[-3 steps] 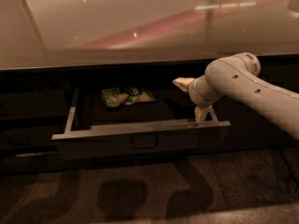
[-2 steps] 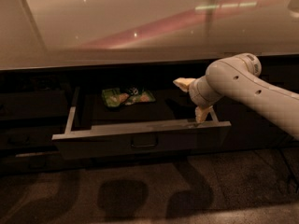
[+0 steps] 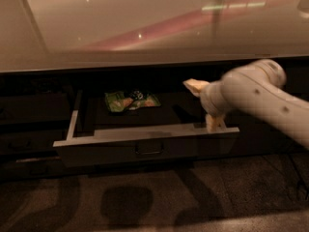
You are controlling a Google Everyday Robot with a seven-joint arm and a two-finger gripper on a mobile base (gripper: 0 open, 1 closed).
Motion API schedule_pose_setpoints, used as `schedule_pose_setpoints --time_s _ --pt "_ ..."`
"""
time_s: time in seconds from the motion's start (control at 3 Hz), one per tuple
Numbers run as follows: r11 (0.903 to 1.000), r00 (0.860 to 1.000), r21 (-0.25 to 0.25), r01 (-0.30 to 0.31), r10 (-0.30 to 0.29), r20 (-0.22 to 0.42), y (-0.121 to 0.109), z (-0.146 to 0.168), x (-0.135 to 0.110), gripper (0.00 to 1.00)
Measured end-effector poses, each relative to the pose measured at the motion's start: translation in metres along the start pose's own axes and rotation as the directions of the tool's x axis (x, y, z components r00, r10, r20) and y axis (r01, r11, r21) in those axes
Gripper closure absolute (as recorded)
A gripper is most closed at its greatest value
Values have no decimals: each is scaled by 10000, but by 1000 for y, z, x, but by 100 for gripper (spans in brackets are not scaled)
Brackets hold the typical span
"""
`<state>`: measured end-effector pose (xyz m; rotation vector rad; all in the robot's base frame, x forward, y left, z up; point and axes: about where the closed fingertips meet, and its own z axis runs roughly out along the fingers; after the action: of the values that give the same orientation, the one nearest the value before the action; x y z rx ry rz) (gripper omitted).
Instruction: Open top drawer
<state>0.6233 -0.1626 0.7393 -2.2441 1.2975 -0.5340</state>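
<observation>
Since the earlier frames the top drawer (image 3: 120, 151) has not shifted, while the arm (image 3: 260, 93) and gripper (image 3: 213, 116) have edged slightly rightward.

Left to right:
- The drawer stands pulled out from beneath the counter (image 3: 145, 28), its box exposed.
- Green snack packets (image 3: 131, 101) lie toward the back of the box, left of centre.
- The loop handle (image 3: 148, 150) sits free at the middle of the front.
- The gripper is at the front's top edge near the right end, apparently touching it. It is open.

Assessment: the pulling step appears nearly complete. The next move calls for a little more outward travel, if any remains. Otherwise the gripper should withdraw without nudging the drawer back.
</observation>
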Motion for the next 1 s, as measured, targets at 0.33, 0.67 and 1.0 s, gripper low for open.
schedule_pose_setpoints --time_s 0.33,0.67,1.0 --pt "9950 9949 -132 -993 991 -185 79 -22 -12 0" --pt "9906 9941 -843 -1081 1074 -133 130 -14 -21 0" --pt "9906 9941 -843 -1082 1074 -133 130 -14 -21 0"
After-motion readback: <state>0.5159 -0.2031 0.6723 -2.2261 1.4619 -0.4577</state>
